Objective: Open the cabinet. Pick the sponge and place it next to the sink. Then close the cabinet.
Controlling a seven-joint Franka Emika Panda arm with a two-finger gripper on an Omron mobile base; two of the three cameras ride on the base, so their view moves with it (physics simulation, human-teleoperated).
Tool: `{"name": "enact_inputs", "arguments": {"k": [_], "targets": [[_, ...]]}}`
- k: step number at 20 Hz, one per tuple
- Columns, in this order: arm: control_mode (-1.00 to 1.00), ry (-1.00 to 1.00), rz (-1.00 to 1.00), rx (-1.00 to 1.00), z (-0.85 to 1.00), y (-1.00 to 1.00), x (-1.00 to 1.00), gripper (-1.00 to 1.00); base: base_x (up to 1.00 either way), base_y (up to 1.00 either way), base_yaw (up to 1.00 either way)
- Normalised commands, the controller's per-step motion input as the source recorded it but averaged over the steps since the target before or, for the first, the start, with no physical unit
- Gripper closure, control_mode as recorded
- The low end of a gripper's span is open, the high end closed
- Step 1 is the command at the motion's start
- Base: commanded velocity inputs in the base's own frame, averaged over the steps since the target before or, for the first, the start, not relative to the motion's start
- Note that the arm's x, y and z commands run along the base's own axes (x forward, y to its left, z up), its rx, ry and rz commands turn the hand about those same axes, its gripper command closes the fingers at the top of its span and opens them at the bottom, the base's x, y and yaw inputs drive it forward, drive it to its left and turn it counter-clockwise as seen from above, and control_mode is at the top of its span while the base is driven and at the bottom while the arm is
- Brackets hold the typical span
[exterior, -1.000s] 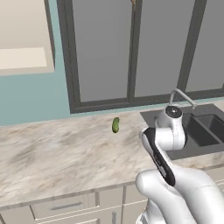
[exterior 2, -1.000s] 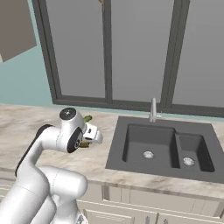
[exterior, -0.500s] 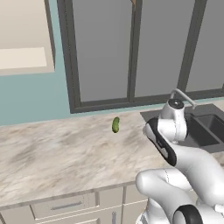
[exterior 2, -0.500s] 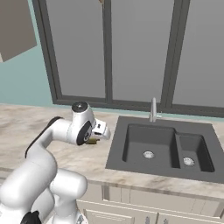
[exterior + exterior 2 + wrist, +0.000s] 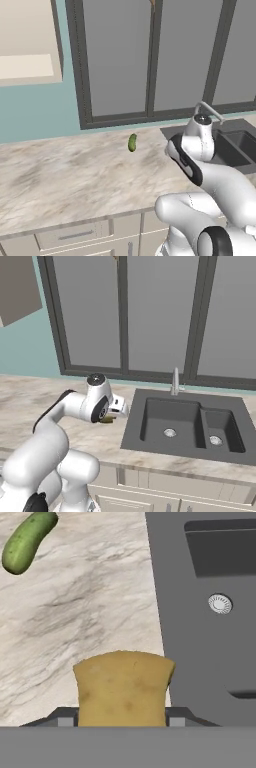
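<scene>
Light is even and diffuse in all three views, bright without any clear source. Shadows are faint: none shows around the pickle (image 5: 132, 143) on the marbled surface (image 5: 65, 175). The dark sink (image 5: 190, 423) shows no glare. Edges look slightly soft and low in detail, especially in the hand view at 6 o'clock, with no bending at the borders.

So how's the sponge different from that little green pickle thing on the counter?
The sponge is yellow-tan and blocky; the pickle is green, rounded and oblong. The sponge sits between the gripper's fingers by the sink's edge; the pickle lies loose on the counter, farther from the sink. Both are small.
</scene>
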Motion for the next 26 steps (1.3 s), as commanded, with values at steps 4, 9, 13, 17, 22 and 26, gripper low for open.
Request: {"name": "enact_inputs", "arguments": {"k": [4,9,13,17,22,26], "targets": [[-1.00,0.05,0.00,0.00,-0.19,0.00,0.00,1.00,0.00,0.00,0.00],[-1.00,0.03,0.00,0.00,-0.28,0.00,0.00,1.00,0.00,0.00,0.00],[-1.00,0.11,0.00,0.00,-0.36,0.00,0.07,1.00,0.00,0.00,0.00],[-1.00,0.14,0.00,0.00,-0.21,0.00,0.14,1.00,0.00,0.00,0.00],[-1.00,0.08,0.00,0.00,-0.10,0.00,0.05,1.00,0.00,0.00,0.00],[-1.00,0.05,0.00,0.00,-0.08,0.00,0.04,1.00,0.00,0.00,0.00]]}}
